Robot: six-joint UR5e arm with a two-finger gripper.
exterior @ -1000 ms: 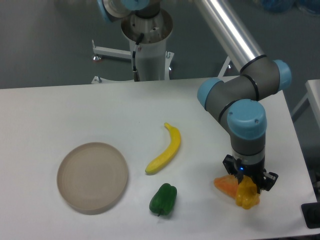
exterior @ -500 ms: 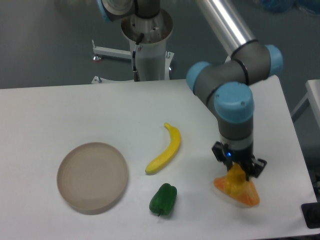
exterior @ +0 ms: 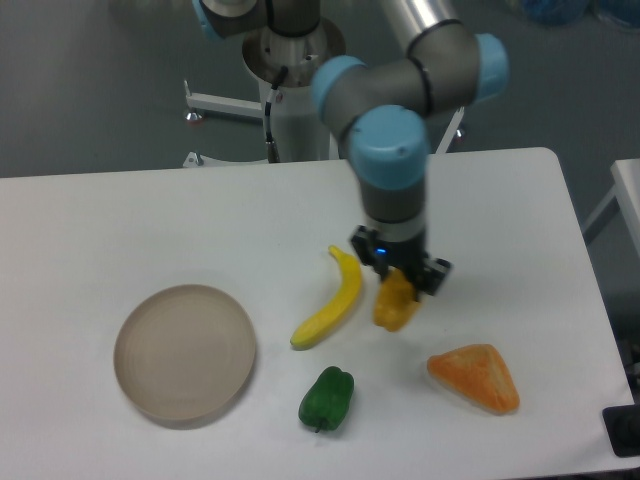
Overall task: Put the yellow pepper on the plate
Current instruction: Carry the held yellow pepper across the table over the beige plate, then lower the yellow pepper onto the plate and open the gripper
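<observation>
My gripper [exterior: 398, 285] is shut on the yellow pepper [exterior: 394, 304], which hangs above the table just right of the banana. The pepper is a small yellow-orange lobed block below the fingers. The beige round plate [exterior: 185, 354] lies at the front left, well to the left of the gripper, with nothing on it.
A long yellow banana [exterior: 331, 298] lies at the table's middle, a green pepper [exterior: 326, 399] in front of it. An orange triangular wedge [exterior: 475, 378] rests at the front right. The arm's base column [exterior: 296, 90] stands behind the table's far edge.
The gripper has carried the yellow pepper up and to the left, away from the orange wedge at the front right to a spot beside the banana.
</observation>
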